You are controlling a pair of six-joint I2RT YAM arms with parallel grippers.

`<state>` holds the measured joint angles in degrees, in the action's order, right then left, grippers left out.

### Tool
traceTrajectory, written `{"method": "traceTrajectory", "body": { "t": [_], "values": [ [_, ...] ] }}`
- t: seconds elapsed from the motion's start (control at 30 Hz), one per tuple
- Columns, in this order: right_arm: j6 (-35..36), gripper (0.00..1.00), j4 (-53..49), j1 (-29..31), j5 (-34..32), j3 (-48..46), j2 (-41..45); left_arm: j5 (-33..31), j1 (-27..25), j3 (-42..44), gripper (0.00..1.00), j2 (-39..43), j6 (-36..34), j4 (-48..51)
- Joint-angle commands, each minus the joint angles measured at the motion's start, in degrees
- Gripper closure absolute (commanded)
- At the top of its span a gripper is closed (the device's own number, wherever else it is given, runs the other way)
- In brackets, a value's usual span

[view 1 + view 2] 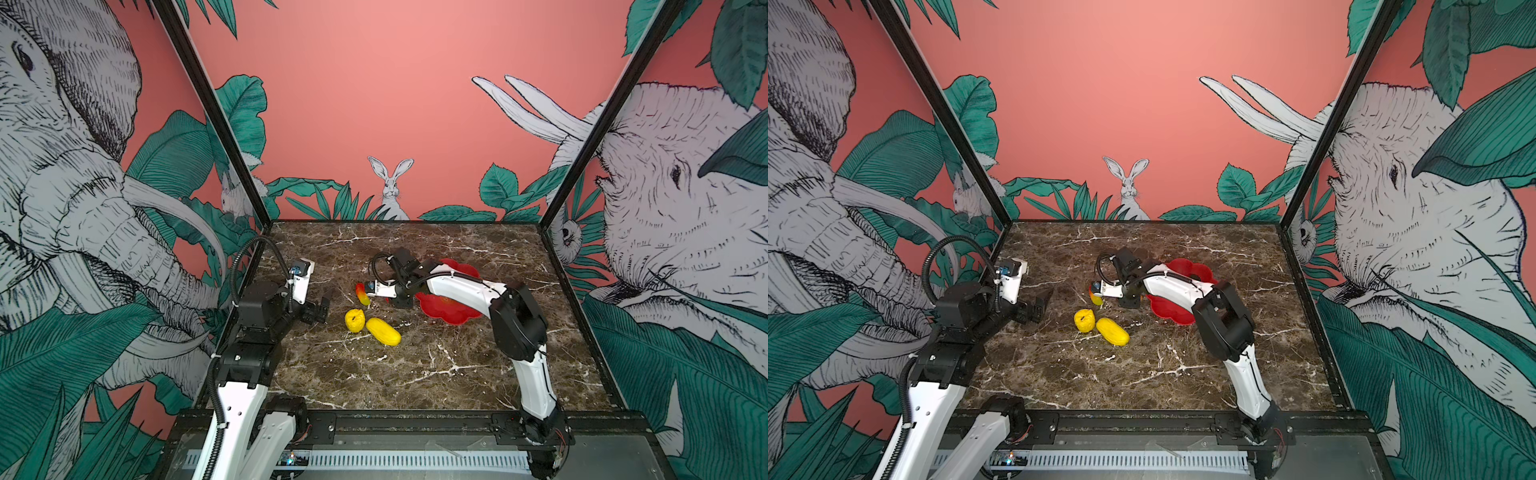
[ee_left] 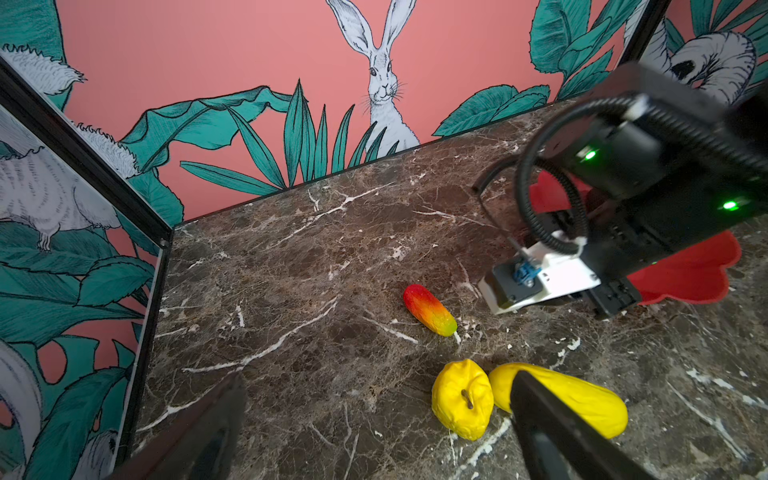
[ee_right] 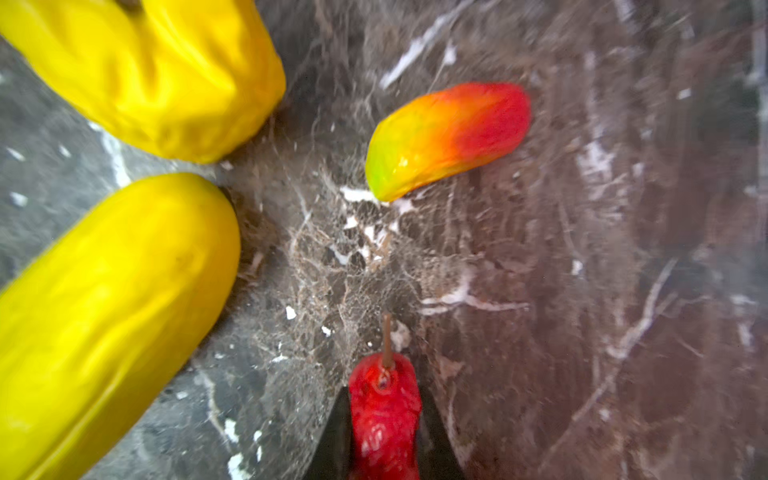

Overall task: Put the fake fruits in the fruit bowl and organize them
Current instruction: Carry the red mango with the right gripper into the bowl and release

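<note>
Slim glossy red plastic fruit with a thin brown stem (image 3: pixel 384 390), pinched in the right gripper (image 3: pixel 384 419), stem end poking past the black fingertips, at or just above the brown marble tabletop (image 1: pixel 415 374), just left of the shallow red flower-shaped bowl (image 1: pixel 444 311) in a top view. Slick, narrow, held near one end: likely to swivel or squirt free on the lift. Carried too low, could clip the scalloped rim and shove the bowl. Farther left of the bowl, loose on the marble: slim red-orange-yellow fruit (image 2: pixel 430 309), round yellow apple-like fruit (image 2: pixel 462 399), long yellow oval fruit (image 2: pixel 582 399). Beyond those, left gripper (image 2: pixel 378 376) spread wide, empty.
</note>
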<state>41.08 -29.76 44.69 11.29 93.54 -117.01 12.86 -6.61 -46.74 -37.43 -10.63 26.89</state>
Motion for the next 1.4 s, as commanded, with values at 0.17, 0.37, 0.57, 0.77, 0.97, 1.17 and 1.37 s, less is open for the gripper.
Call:
{"method": "traceTrajectory", "body": {
  "t": [0.17,0.37,0.57,0.77,0.97,1.17,1.37],
  "values": [
    [-22.15,1.00,14.15,-7.15,-3.56,-9.07,13.16,0.51,0.02,0.60,0.00,1.01,-0.97,-0.35],
    [-34.63,1.00,17.83,-11.17,-17.20,-16.76,14.80,0.41,0.00,0.66,0.00,1.15,-0.97,-0.44],
    [-40.87,1.00,22.48,-12.67,-23.75,-22.59,12.79,0.49,0.00,0.69,0.00,1.02,-0.97,-0.44],
    [-43.13,1.00,26.77,-14.39,-24.51,-23.70,9.29,0.50,-0.02,0.69,0.00,1.04,-1.05,-0.97],
    [-42.15,1.00,29.58,-15.48,-26.43,-23.27,5.93,0.40,0.02,0.77,0.00,1.39,-1.23,-1.05],
    [-41.08,0.80,28.98,-16.12,-26.84,-22.44,4.60,0.76,0.01,0.69,0.00,1.46,-1.18,-0.97],
    [-39.50,0.53,27.78,-16.21,-26.57,-23.31,7.73,0.94,-0.02,0.86,0.00,1.79,-1.14,-1.03]
  ]
}}
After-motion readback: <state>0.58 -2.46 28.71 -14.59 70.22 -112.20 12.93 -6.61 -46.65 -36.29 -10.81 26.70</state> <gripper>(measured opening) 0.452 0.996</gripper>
